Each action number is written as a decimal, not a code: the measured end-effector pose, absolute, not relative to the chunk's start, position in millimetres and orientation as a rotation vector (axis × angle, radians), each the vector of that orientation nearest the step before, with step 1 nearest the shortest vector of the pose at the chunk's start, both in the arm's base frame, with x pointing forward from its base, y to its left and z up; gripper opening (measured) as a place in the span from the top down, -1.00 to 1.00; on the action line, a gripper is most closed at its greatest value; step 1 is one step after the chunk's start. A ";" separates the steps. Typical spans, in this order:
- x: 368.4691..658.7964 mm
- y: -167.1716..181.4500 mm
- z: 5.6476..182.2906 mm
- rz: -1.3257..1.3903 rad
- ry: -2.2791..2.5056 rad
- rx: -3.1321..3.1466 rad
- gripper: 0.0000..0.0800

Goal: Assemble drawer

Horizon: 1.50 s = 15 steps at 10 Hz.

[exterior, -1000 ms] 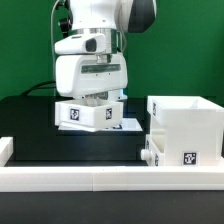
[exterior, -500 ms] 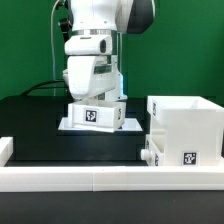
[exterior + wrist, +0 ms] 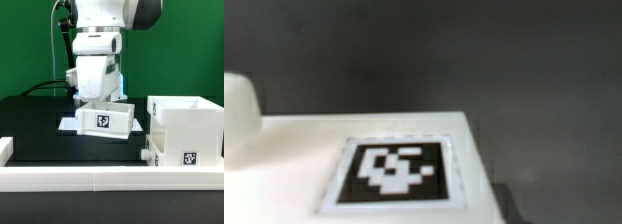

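A shallow white tray [image 3: 108, 121] with a black-and-white tag on its front hangs slightly tilted under my gripper [image 3: 101, 101], just above the black table. The gripper is shut on the tray's back wall; its fingertips are mostly hidden by the tray. The tall open-topped housing [image 3: 186, 125] stands at the exterior view's right, a short gap from the tray. The wrist view shows the tray's white face and tag [image 3: 393, 172] close up over the dark table. A second tray sits in the lower part of the housing.
The flat marker board [image 3: 68, 124] lies on the table behind and to the left of the held tray. A low white rail [image 3: 90, 176] runs along the table's front edge. A green backdrop stands behind.
My gripper has carried the tray toward the exterior view's right, closer to the housing. The tray now hangs at about the same height and its front has turned toward the camera.
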<state>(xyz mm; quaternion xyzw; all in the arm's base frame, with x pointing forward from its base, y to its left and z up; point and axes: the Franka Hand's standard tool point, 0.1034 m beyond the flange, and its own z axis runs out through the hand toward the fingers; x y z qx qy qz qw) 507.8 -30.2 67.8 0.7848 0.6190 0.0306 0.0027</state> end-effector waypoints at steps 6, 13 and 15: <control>516.1 -26.0 64.1 0.064 1.971 2.470 0.89; 523.4 -23.7 55.9 0.053 2.082 2.400 0.89; 532.1 -20.6 58.1 0.056 2.131 2.353 0.89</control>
